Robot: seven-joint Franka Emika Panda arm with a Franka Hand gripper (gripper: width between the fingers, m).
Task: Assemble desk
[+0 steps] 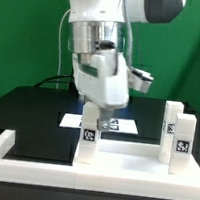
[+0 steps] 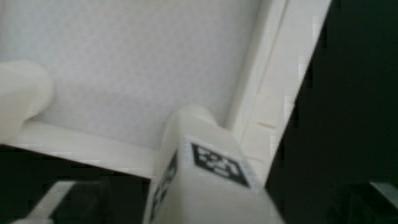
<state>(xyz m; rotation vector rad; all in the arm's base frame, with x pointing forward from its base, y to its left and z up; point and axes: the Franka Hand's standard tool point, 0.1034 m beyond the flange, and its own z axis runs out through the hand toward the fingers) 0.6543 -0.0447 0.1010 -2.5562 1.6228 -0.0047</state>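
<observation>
Gripper (image 1: 98,120) fingers are seen spread apart just above the top of a white leg block (image 1: 89,134), with nothing clasped between them. That block, marked by a black-and-white tag on its side, stands upright directly below the gripper, and its foot is hidden behind the low white border wall (image 1: 41,154). In the wrist view the same leg block (image 2: 217,160) is seen close under the camera, its tag facing outward, and beyond it a broad flat white surface is shown that appears to be the tabletop panel (image 2: 143,70), edged by a raised white strip; a rounded white shape at that picture's edge cannot be identified. Two further leg blocks (image 1: 177,132), each tagged, are found standing upright, one farther back than the other, well apart from the gripper toward the exterior view's right. The marker board (image 1: 126,122) is partly seen lying flat on the black worktop (image 1: 31,115) behind the gripper. Whether the leg below the gripper is seated in the panel cannot be told.
</observation>
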